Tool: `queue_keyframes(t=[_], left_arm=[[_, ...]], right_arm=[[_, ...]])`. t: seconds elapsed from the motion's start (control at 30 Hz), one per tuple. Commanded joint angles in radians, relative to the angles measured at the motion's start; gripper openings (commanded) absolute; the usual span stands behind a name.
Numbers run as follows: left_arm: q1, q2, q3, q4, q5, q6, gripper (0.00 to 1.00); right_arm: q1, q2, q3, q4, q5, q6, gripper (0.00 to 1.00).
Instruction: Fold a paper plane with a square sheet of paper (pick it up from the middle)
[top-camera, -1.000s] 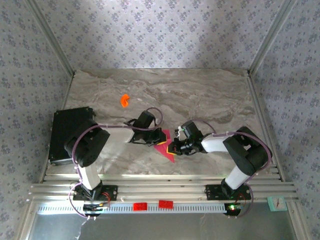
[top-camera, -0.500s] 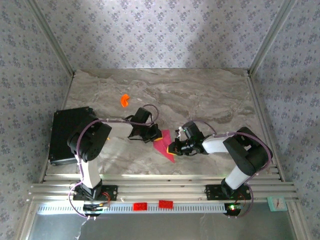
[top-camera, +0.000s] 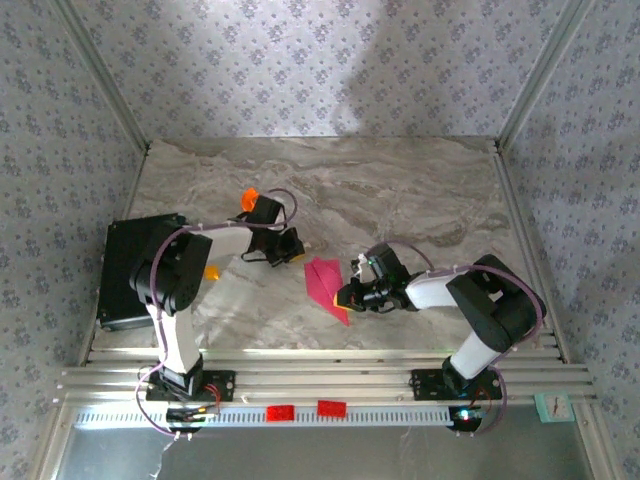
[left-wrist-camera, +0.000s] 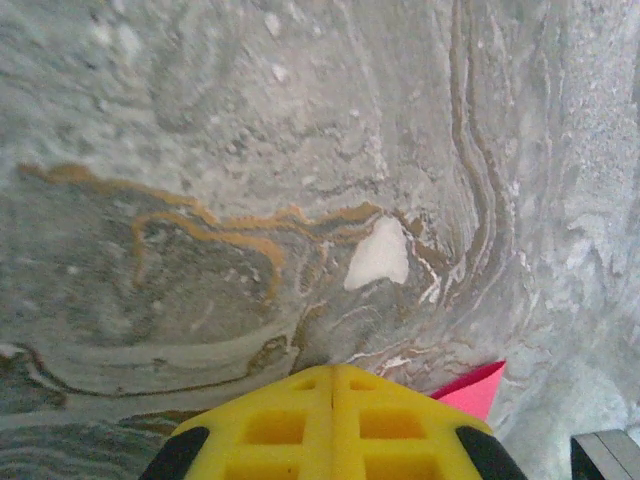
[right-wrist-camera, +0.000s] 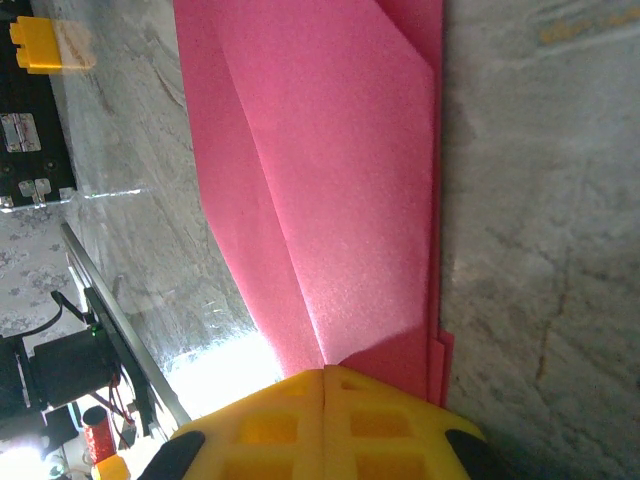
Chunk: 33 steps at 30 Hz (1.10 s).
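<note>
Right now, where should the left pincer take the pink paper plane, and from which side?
Probably its free left edge, coming low from the left: the paper plane lies flat, and the shut right pincer sits on its right edge.

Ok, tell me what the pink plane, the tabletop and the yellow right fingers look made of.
The paper plane: thin matte magenta paper, by its sharp creases and layered edges. The table: grey marble-look top with brown veins, slight sheen; real stone or printed laminate, cannot tell. The right fingers: matte yellow with moulded square recesses, probably plastic.
</note>
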Motion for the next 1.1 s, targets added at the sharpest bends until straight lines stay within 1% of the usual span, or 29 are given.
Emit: queue_keyframes(t=[0.0, 0.1, 0.17, 0.27, 0.33, 0.47, 0.57, 0.7, 0.87, 0.97, 1.07], left_arm=[[-0.022, -0.090, 0.003, -0.028, -0.011, 0.012, 0.07], [-0.064, -0.134, -0.030, 0.022, 0.010, 0.000, 0.08], [-0.101, -0.132, -0.046, 0.059, 0.038, -0.009, 0.08], [-0.160, -0.092, -0.059, 0.099, 0.063, -0.023, 0.08], [-0.178, -0.059, -0.062, 0.104, 0.057, -0.029, 0.08], [-0.163, -0.009, -0.070, 0.104, 0.019, -0.039, 0.07], [-0.144, 0.030, -0.060, 0.093, 0.013, -0.034, 0.06], [-0.127, 0.042, -0.065, 0.052, -0.007, -0.016, 0.05], [-0.129, 0.038, -0.092, 0.053, 0.011, -0.002, 0.05], [-0.133, 0.040, -0.105, 0.071, 0.020, -0.006, 0.04], [-0.137, 0.042, -0.105, 0.079, 0.024, -0.008, 0.05]], right_arm=[[-0.002, 0.047, -0.060, -0.233, 0.077, -0.013, 0.00], [-0.004, 0.048, -0.054, -0.237, 0.078, -0.016, 0.00], [-0.006, 0.047, -0.054, -0.237, 0.080, -0.013, 0.00], [-0.008, 0.045, -0.051, -0.237, 0.077, -0.013, 0.00], [-0.009, 0.044, -0.045, -0.239, 0.074, -0.014, 0.00], [-0.009, 0.036, -0.034, -0.241, 0.067, -0.012, 0.00], [-0.009, 0.024, -0.018, -0.249, 0.056, -0.013, 0.00], [-0.003, -0.029, 0.031, -0.298, 0.052, -0.018, 0.00], [0.021, -0.100, 0.144, -0.392, 0.115, -0.024, 0.01], [0.043, -0.082, 0.207, -0.383, 0.136, -0.022, 0.01], [0.057, -0.013, 0.272, -0.357, 0.134, -0.010, 0.03]])
